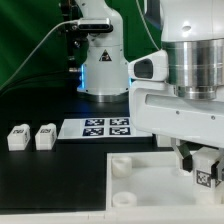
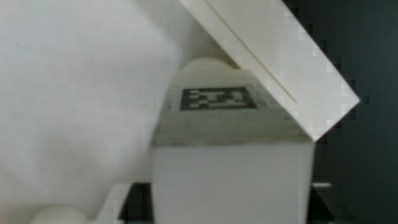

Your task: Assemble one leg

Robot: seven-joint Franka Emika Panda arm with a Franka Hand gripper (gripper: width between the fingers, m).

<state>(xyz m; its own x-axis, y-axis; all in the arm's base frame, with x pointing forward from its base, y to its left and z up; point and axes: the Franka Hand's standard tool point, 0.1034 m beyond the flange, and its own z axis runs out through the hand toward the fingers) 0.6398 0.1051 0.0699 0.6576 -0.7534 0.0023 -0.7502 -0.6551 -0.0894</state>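
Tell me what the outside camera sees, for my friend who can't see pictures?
A white robot arm's gripper holds a small white tagged leg standing in one of the round corner sockets of a big white panel. Two more small white legs sit on the black table toward the exterior view's left, beside the flat marker board.

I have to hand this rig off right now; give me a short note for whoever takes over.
Gripper: shut on a leg, low over the panel at the exterior view's right.
Two spare legs stand side by side on the table, at the exterior view's left of the marker board.
Done: one leg picked up and carried to the panel.
Left: fastening that leg in its socket; whether it is already tight cannot be told.
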